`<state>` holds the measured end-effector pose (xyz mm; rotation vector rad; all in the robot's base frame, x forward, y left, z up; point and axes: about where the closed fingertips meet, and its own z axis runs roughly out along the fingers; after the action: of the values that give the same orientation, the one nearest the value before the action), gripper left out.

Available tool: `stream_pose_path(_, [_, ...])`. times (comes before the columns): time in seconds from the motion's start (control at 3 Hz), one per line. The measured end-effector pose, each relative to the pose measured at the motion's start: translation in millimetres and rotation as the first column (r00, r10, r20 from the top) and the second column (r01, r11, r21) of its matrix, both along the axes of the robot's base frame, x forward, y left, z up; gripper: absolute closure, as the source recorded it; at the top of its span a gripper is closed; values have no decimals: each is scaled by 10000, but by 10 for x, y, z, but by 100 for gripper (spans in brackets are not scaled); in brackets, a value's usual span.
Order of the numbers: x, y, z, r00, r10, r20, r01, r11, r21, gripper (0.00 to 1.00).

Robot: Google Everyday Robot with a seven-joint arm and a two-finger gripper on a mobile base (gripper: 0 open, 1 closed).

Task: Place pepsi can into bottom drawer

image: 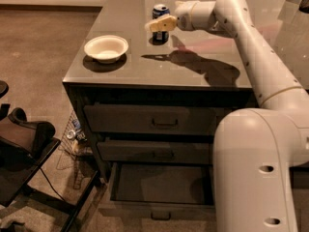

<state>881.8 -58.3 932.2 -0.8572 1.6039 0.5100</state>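
Already the bottom drawer (159, 183) stands open, well below the gripper (153, 25). Up on the countertop (126, 67), the pepsi can (160, 10) sits just behind the gripper, perhaps touching; it is not gripped yet. Likely the grasping step: next, secure and lift.

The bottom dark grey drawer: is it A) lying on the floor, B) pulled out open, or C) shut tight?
B: the bottom dark grey drawer sticks out open, while the gripper is up by the small dark blue pepsi can on the cabinet top.
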Motion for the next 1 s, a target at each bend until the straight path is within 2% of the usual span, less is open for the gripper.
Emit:
stream_pose_path(0.33, [67, 143, -8, 9993, -73, -357, 89, 9990, 446, 14])
stream_pose_path(1.0, [74, 213, -45, 9991, 10, -424, 10, 9989, 463, 61])
